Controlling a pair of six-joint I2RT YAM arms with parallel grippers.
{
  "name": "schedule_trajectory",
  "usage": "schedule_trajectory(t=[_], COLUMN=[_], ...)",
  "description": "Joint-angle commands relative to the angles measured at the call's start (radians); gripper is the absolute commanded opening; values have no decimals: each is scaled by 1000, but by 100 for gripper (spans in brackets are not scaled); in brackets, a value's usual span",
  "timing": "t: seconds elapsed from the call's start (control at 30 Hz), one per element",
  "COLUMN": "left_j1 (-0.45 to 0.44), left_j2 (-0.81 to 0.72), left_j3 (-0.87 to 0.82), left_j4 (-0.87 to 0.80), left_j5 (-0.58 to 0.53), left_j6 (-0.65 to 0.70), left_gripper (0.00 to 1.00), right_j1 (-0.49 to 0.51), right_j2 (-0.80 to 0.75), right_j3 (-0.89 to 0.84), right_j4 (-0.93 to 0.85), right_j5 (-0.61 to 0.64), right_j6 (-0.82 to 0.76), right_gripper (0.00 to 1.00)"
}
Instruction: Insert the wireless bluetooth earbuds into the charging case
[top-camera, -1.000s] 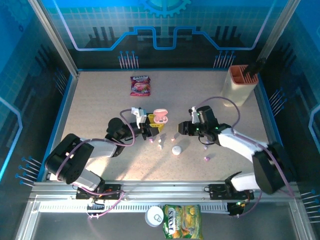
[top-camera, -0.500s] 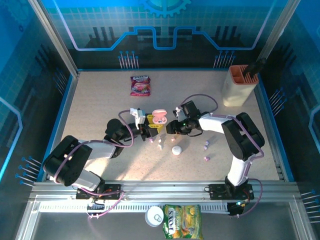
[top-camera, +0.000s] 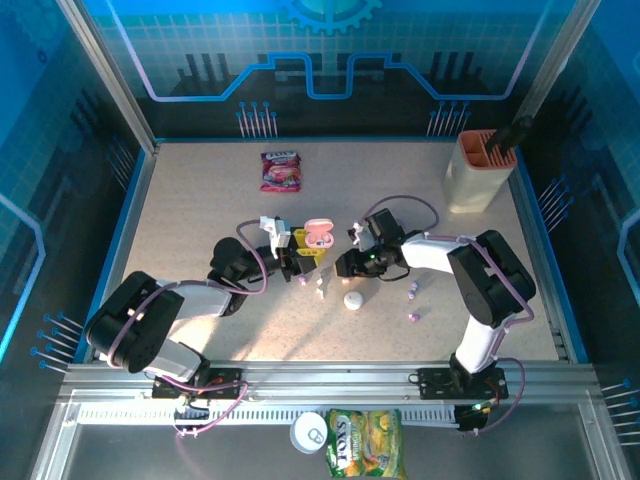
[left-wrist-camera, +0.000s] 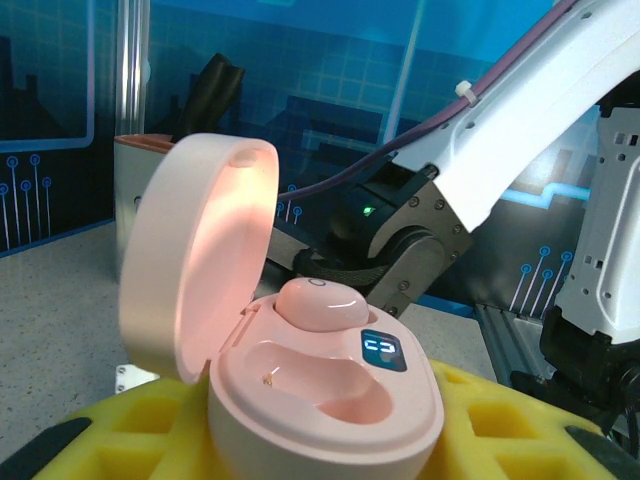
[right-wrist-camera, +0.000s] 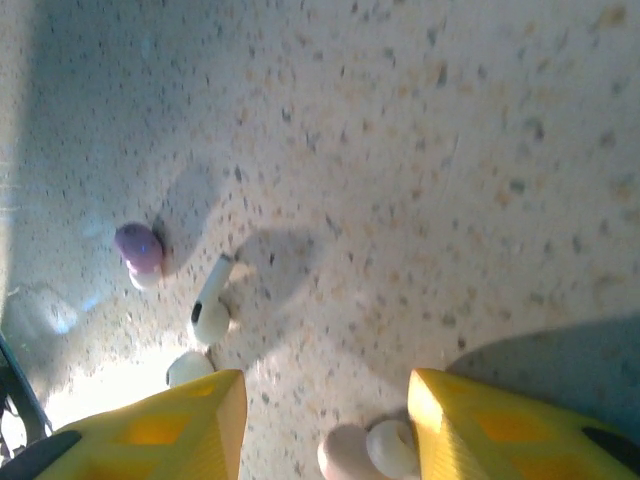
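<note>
My left gripper is shut on the open pink charging case, which sits between its yellow pads. The case has its lid up, one pink earbud seated in the far slot and the near slot bare. My right gripper hangs low over the table just right of the case, open. A pink earbud with a white tip lies between its yellow fingers, close to the right one. A white stemmed earbud, a purple bud and another white bud lie beyond.
A white pebble-shaped case lies in front of the grippers. Two more small buds lie to the right. A pink snack packet is at the back, a beige holder at the back right. A green bag lies beyond the front rail.
The right arm has swung in from the right and brought its gripper down near the earbuds beside the case. The left gripper and the pink case have stayed put.
</note>
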Motion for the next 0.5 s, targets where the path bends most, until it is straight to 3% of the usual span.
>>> schedule_trajectory(t=[0.0, 0.27, 0.47], left_j1=[8, 7, 85], left_j2=[2, 3, -27], left_j3=[5, 8, -18], left_j4=[35, 34, 34], left_j5=[-3, -7, -58], left_j6=[-5, -1, -28], left_gripper=[40, 40, 40], right_j1=[22, 51, 90], right_j2=[-32, -73, -156], right_j3=[-40, -54, -19], right_j4=[-54, -63, -154], right_j5=[-23, -10, 236], right_j6=[-1, 15, -39], right_gripper=[46, 46, 50])
